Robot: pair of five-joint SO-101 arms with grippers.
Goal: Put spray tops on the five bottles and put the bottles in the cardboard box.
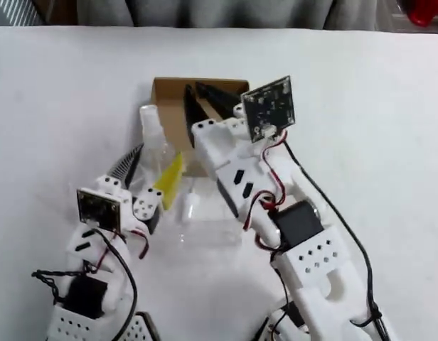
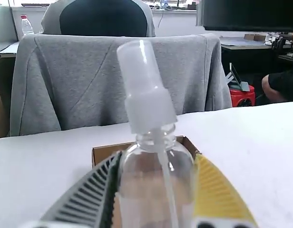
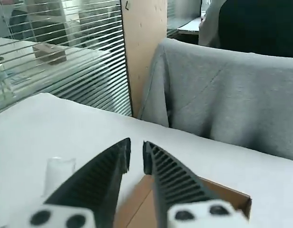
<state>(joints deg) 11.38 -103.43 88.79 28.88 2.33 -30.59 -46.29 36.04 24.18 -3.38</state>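
White table (image 1: 390,106) carries everything we see, with a grey cloth (image 2: 89,80) draped over a chair at its far edge. Next down, the cardboard box (image 1: 169,92) sits mid-table toward that far edge. Right gripper (image 3: 136,145) hangs over the box, its black fingers nearly together with a thin gap at the tips and nothing between them. Left gripper (image 1: 162,150) is just beside the box's near-left corner, with its grey and yellow fingers clamped on a clear bottle (image 2: 151,190) that stands upright. The spray top (image 2: 146,90) sits on that bottle's neck, leaning a little to one side. We can't tell if it's seated. A loose white spray top (image 1: 188,207) lies on the table between the two arms, in front of the box.
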